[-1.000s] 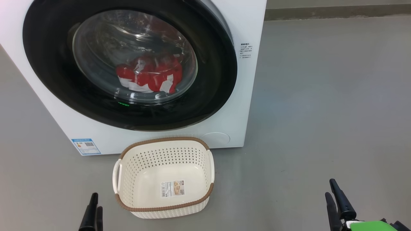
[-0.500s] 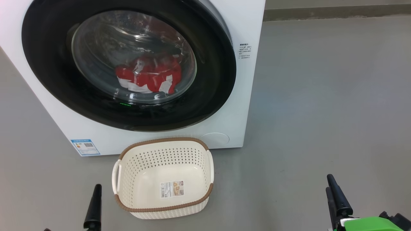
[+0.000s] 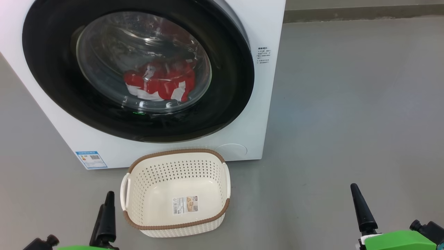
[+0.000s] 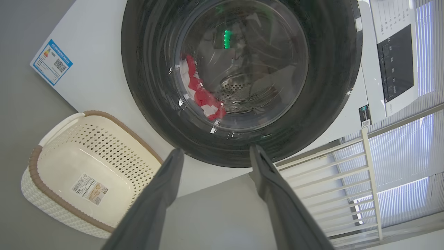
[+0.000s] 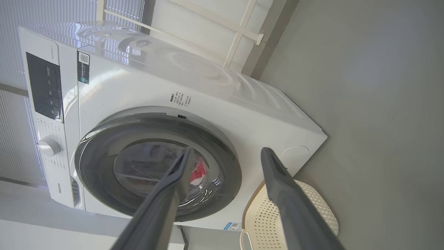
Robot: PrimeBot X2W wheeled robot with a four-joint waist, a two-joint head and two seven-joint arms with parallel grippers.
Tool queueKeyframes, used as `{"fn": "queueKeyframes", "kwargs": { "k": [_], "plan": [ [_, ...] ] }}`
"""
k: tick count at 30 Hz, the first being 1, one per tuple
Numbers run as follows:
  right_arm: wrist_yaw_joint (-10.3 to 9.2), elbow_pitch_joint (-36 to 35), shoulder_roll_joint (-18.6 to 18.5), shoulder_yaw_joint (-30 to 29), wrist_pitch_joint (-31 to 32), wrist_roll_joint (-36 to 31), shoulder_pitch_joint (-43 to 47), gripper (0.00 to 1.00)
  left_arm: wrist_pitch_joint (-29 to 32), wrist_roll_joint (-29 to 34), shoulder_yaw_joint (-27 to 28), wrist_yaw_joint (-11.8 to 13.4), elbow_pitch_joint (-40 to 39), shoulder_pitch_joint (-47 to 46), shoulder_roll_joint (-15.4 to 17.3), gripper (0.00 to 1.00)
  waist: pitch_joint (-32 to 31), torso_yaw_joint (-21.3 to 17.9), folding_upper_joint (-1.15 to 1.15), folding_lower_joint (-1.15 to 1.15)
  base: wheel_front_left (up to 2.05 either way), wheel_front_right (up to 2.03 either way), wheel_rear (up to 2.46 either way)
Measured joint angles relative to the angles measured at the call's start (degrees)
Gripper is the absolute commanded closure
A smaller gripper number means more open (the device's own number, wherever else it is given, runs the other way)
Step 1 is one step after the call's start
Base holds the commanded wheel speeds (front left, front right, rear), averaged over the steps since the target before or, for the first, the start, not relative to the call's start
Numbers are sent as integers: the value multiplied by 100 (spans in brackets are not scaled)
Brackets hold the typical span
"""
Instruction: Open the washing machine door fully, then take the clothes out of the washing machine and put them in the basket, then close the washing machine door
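Note:
The white washing machine (image 3: 269,31) stands ahead with its black-rimmed door (image 3: 230,86) lying against the front. Red and white clothes (image 3: 158,81) show through the glass, low in the drum. The cream basket (image 3: 175,152) sits on the floor just before the machine, with just a paper label on its bottom. My left gripper (image 3: 108,211) hangs low beside the basket's left handle; in the left wrist view it (image 4: 215,152) is open and holds nothing, aimed at the door's rim. My right gripper (image 3: 359,205) is far right of the basket, also open (image 5: 226,151) and holding nothing.
Grey floor (image 3: 347,104) spreads to the right of the machine up to a dark baseboard (image 3: 364,14). A blue label sticker (image 3: 88,159) marks the machine's lower left corner. The control panel (image 5: 43,86) and a knob (image 5: 48,146) sit along its top. White railing and blinds (image 4: 381,166) stand behind.
Both grippers have come further up into the head view, their green wrists now showing. The door, clothes and basket stay as they were, apart from a slight camera shift.

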Motion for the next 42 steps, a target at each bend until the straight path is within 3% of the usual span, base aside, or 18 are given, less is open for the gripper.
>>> {"fn": "queueKeyframes", "kwargs": {
  "k": [28,42],
  "plan": [
    [0,-376,-13,98,-445,-2229,46,0,-455,2793,-265,202,-554,5,77,0,-29,-64,0,0,0,0,0],
    [0,-559,-20,122,-675,-3359,158,0,-699,3719,-367,401,-588,62,102,0,-44,-73,0,0,0,0,0]
  ]
}}
